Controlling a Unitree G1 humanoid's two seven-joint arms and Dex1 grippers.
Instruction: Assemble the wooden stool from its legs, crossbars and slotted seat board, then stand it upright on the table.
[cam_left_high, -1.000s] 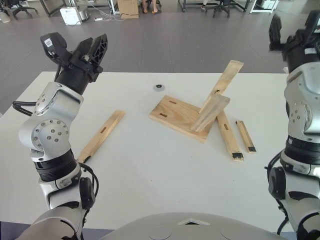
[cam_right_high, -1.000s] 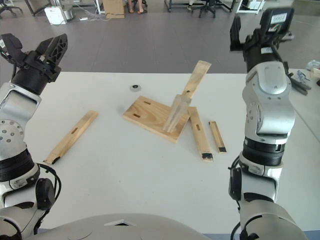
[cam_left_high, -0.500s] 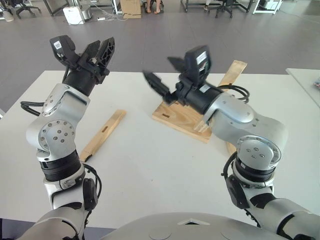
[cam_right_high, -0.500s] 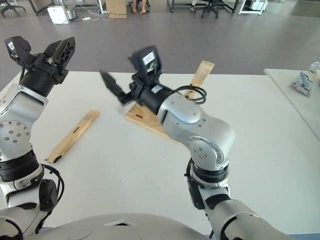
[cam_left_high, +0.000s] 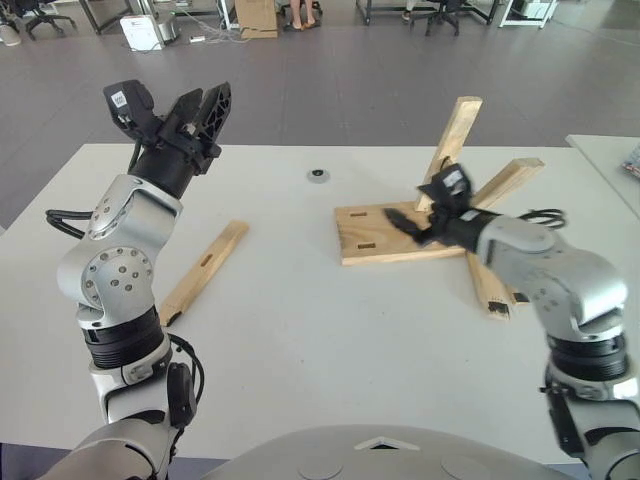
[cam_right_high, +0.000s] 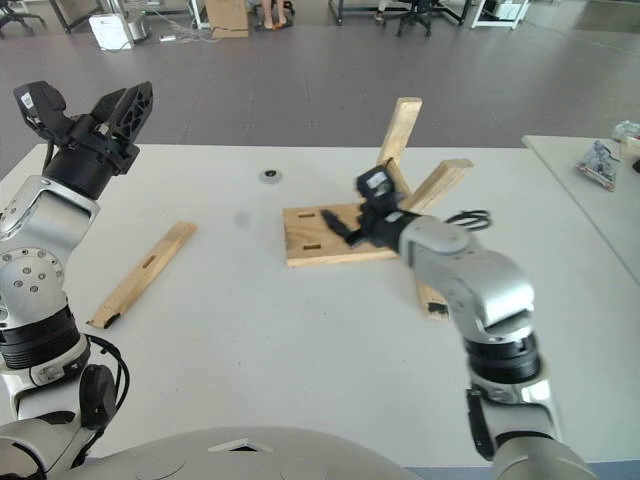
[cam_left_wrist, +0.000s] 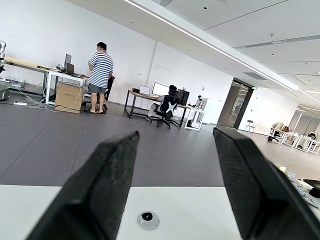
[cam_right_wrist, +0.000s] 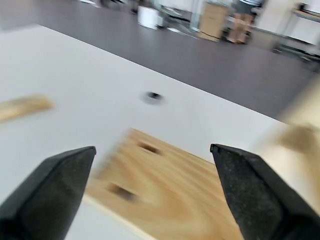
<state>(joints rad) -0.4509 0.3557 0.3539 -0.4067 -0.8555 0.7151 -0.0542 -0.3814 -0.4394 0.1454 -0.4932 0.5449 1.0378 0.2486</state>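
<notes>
Slotted seat board (cam_left_high: 380, 238) lies flat on table (cam_left_high: 300, 330), right of centre. Tall leg (cam_left_high: 455, 130) and shorter leg (cam_left_high: 508, 183) slant up at its far right side. Right gripper (cam_right_wrist: 152, 148) low over board, fingers spread, empty. Loose leg (cam_left_high: 205, 270) lies left. Left gripper (cam_left_wrist: 176, 133) raised far left, fingers apart.

The white table (cam_left_high: 300, 350) carries the seat board (cam_left_high: 375, 236), a loose leg (cam_left_high: 205, 270) at the left, a wooden piece (cam_left_high: 490, 293) at the right, and a small disc (cam_left_high: 318, 176).

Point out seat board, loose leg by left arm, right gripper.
seat board (cam_left_high: 365, 230), left eye view, top face between slots.
loose leg (cam_left_high: 205, 270), left eye view, mid-length.
right gripper (cam_right_wrist: 152, 150), right wrist view, midway between open fingertips.
</notes>
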